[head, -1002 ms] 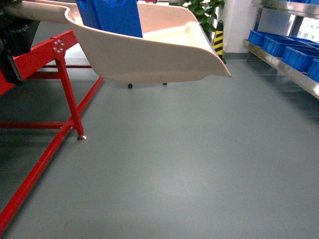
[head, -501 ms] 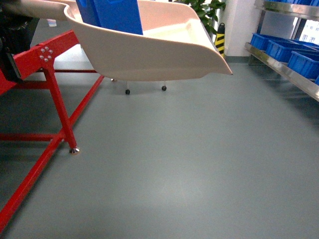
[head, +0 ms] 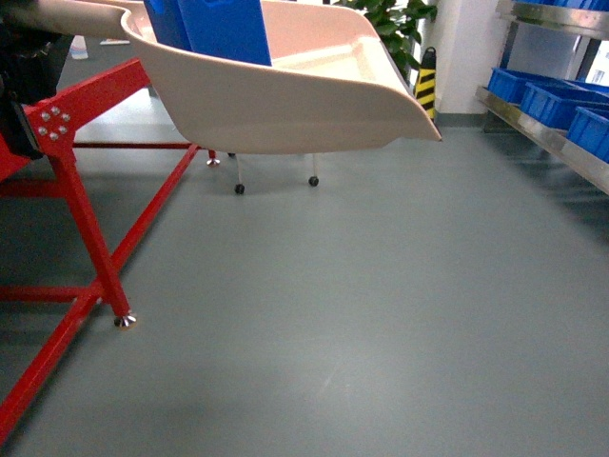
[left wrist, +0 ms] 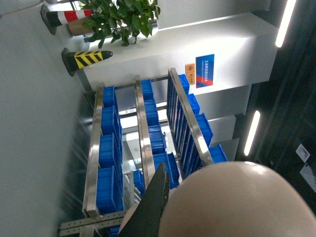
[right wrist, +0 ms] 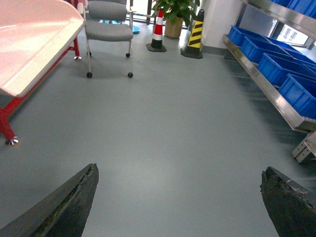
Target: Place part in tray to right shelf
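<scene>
A large beige tray (head: 314, 105) is held up close in the head view, filling the top. The bright-blue part (head: 221, 29) stands in it, its top cut off by the frame. In the left wrist view my left gripper (left wrist: 165, 190) is shut on the tray (left wrist: 232, 202); only one dark finger (left wrist: 150, 207) shows, pressed against the rounded rim. The right shelf (head: 561, 143), steel with blue crates, runs along the right wall and also appears as the right shelf (right wrist: 269, 89) and the right shelf (left wrist: 143, 133). My right gripper (right wrist: 180, 197) hangs open over bare floor.
A red steel frame (head: 90, 224) with a foot (head: 124, 321) stands at the left. A grey wheeled chair (right wrist: 108, 24), a striped cone (right wrist: 157, 32), a yellow-black bollard (right wrist: 195, 32) and a potted plant (right wrist: 175, 12) stand at the back. Blue crates (right wrist: 279, 69) fill the shelf.
The whole scene has shifted in the head view: the red leg slid down and left, and the chair wheels slid lower. Tray and part hold the same place in view.
</scene>
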Available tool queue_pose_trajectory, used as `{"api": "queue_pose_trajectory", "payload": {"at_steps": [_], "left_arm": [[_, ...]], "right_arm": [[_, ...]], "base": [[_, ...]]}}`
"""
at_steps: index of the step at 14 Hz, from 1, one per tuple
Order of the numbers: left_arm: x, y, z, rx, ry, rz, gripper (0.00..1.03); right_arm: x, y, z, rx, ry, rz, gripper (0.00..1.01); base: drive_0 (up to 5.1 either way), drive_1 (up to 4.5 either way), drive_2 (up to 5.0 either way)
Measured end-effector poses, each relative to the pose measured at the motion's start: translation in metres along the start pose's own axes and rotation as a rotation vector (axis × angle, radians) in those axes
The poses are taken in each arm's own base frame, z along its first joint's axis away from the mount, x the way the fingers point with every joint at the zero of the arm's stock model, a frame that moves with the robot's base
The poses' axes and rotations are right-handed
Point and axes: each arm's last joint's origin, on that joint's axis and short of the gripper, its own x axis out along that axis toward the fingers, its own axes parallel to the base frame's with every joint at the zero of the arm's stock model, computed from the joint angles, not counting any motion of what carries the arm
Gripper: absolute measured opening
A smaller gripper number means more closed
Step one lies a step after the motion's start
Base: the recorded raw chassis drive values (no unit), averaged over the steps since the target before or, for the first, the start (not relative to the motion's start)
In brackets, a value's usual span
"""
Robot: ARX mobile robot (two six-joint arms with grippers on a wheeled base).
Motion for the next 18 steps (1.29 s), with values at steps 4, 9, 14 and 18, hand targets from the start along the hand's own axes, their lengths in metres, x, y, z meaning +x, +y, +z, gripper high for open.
{"api": "queue_pose_trajectory", "payload": {"at_steps": [4,9,14,18], "left_arm": [[0.0002,-0.0001,-0.0006,0.0,0.002,0.0,0.14],[0.0002,-0.0002,-0.0005,-0.001,0.001,-0.001,0.14],[0.0001,-0.0002,0.0001,0.001,-0.001,-0.001,0.14],[0.0,0.0003,0.0007,0.0,-0.006,0.004,0.14]], "right_arm": [[0.0,0.0,-0.0002,-0.002,0.002,0.0,0.98],[0.0001,0.0001,-0.0004,-0.004,0.003,0.0,0.98],[-0.0001,-0.0001,0.0,0.0,0.0,0.0,0.98],[0.0004,0.0004,-0.0005,-0.005,0.004,0.0,0.98]], "base": [[0.0,4.18,-4.2],[0.0,4.22,-4.2],[0.0,4.24,-4.2],[-0.7,0.4,-1.7]]}}
